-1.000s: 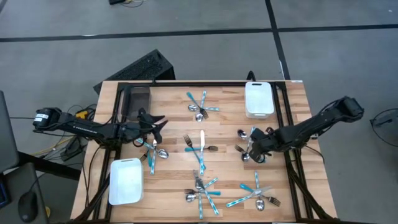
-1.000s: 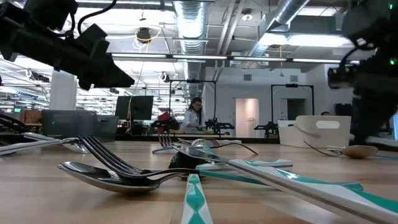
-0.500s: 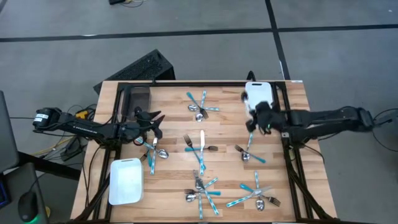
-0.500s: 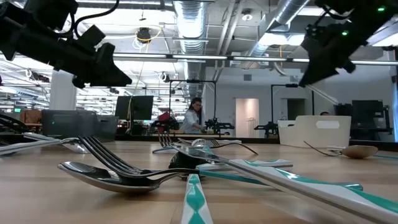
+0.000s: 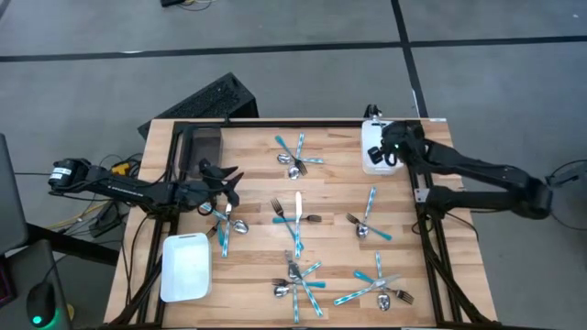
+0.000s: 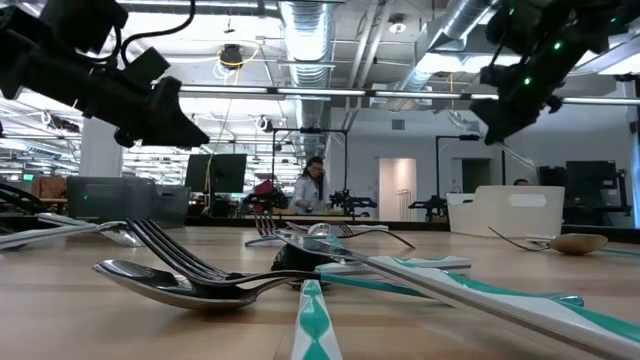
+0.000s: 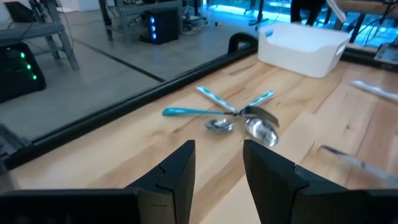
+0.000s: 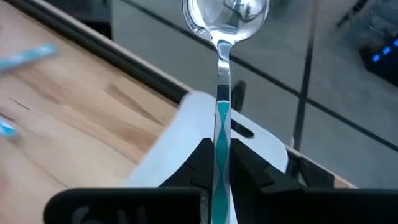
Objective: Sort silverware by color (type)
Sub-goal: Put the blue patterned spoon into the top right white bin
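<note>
Silverware with teal handles lies in several small piles on the wooden table: far middle (image 5: 295, 158), centre (image 5: 295, 213), right (image 5: 367, 220), near middle (image 5: 298, 280), near right (image 5: 376, 289) and left (image 5: 227, 223). My right gripper (image 5: 381, 148) hangs over the far-right white tray (image 5: 385, 163), shut on a teal-handled spoon (image 8: 224, 68). My left gripper (image 5: 229, 186) hovers open just beyond the left pile, touching nothing; in its wrist view the fingers (image 7: 217, 171) stand apart, facing the far-middle pile (image 7: 239, 115). My right gripper pinches the spoon by its teal handle (image 8: 222, 134) between the two fingers (image 8: 202, 158), which lie along the handle. The spoon is lifted clear and sticks out straight ahead of the fingers, its shiny bowl (image 8: 225, 15) at the free end, above the white tray (image 8: 186, 134).
A second white tray (image 5: 185, 266) sits at the near-left corner and a dark grey tray (image 5: 204, 147) at the far left. A large black box stands beyond the far-left edge. Bare wood shows between the piles. A person (image 6: 312, 190) stands far behind the table.
My right gripper has risen from the right pile with the spoon and swung toward the far edge, ending over the far-right white tray. The spoon has been lifted clear of the table and carried along. My left gripper has stayed almost still.
</note>
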Action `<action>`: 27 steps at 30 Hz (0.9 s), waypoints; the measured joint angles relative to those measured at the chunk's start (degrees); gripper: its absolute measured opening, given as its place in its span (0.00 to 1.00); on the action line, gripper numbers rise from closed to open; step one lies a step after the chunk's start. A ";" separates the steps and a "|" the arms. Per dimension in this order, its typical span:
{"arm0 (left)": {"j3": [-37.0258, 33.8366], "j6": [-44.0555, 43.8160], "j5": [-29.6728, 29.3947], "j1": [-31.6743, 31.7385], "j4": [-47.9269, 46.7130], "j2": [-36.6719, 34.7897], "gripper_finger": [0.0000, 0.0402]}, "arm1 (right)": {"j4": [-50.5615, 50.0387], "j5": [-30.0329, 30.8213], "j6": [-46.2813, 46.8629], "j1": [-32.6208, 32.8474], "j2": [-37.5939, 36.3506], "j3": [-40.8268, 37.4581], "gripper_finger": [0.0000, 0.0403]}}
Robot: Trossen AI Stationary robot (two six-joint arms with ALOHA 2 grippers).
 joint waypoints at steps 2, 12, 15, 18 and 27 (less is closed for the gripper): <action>0.00 -1.06 -0.26 0.00 -1.56 0.01 0.31 | -0.36 -1.11 -0.11 -1.65 1.66 0.00 0.14; 0.00 -2.94 -0.40 0.00 -4.93 0.02 0.31 | 1.17 -5.15 -1.23 -5.08 10.24 -0.02 0.15; 0.00 -3.61 -0.40 0.00 -4.99 0.02 0.31 | 3.20 -7.09 -1.43 -6.04 12.42 -0.95 0.16; 0.00 -4.04 -0.40 -0.01 -4.99 0.02 0.31 | 2.96 -8.81 0.15 -6.53 13.88 -1.67 0.19; 0.00 -8.45 -3.64 0.24 -4.99 0.01 0.31 | 2.85 -8.73 -1.85 -7.66 12.58 -2.78 0.40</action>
